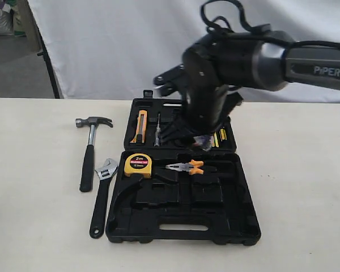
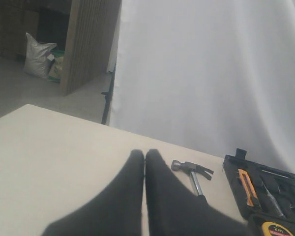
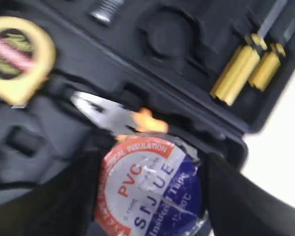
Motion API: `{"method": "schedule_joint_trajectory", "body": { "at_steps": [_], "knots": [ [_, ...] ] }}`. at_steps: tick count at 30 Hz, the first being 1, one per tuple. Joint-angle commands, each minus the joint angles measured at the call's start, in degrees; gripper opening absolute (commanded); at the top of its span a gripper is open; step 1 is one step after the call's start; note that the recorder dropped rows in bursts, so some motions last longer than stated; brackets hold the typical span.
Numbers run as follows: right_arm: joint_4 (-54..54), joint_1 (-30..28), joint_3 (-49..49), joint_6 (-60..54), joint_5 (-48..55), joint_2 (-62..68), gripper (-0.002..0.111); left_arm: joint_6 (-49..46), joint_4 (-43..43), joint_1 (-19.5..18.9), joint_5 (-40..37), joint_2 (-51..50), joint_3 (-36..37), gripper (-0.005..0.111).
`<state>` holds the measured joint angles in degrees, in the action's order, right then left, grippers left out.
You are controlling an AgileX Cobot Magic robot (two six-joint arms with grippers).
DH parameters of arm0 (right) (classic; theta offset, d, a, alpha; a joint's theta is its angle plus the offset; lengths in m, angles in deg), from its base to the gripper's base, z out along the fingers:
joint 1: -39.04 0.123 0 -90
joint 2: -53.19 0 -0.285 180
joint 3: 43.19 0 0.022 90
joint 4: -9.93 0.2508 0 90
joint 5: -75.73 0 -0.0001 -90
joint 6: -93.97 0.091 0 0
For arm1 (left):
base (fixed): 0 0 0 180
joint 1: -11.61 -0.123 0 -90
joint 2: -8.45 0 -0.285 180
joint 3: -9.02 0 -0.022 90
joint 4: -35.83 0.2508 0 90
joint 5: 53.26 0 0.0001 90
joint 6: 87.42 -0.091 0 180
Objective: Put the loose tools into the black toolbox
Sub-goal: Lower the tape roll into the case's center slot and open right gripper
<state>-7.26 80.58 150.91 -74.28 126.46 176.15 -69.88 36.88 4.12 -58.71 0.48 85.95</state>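
The black toolbox (image 1: pixel 181 235) lies open on the table. My right gripper (image 1: pixel 201 140) hangs over the hinge between its two halves, shut on the small tape roll (image 3: pixel 150 189), whose label reads PVC in red, white and blue. On the table left of the case lie the claw hammer (image 1: pixel 89 156) and the adjustable wrench (image 1: pixel 102 195). In the left wrist view my left gripper (image 2: pixel 144 153) is shut and empty above the bare table. The hammer (image 2: pixel 191 169) and a corner of the toolbox (image 2: pixel 231 167) lie beyond it.
Inside the case sit a yellow tape measure (image 1: pixel 138 164), orange-handled pliers (image 1: pixel 187 167), a yellow utility knife (image 1: pixel 140 126) and yellow-handled screwdrivers (image 3: pixel 241 71). An empty round recess (image 3: pixel 164 34) is moulded in the lid half. A white curtain hangs behind the table.
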Motion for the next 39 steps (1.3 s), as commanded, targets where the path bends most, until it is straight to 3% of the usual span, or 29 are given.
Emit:
{"method": "schedule_joint_trajectory", "body": {
  "at_steps": [1,15,29,39],
  "knots": [
    [4.85,-5.91,-4.04,1.15,-4.27,-0.25,0.0,0.27,0.25,-1.45,0.41,0.18,-0.15,0.001],
    [4.66,-7.63,-4.48,0.92,-20.17,1.03,0.0,0.27,0.25,-1.45,0.41,0.18,-0.15,0.001],
    [4.89,-8.03,10.39,0.45,-19.18,16.35,0.0,0.27,0.25,-1.45,0.41,0.18,-0.15,0.001],
    [5.34,-7.85,11.97,0.64,-21.1,19.87,0.0,0.27,0.25,-1.45,0.41,0.18,-0.15,0.001]
  ]
}}
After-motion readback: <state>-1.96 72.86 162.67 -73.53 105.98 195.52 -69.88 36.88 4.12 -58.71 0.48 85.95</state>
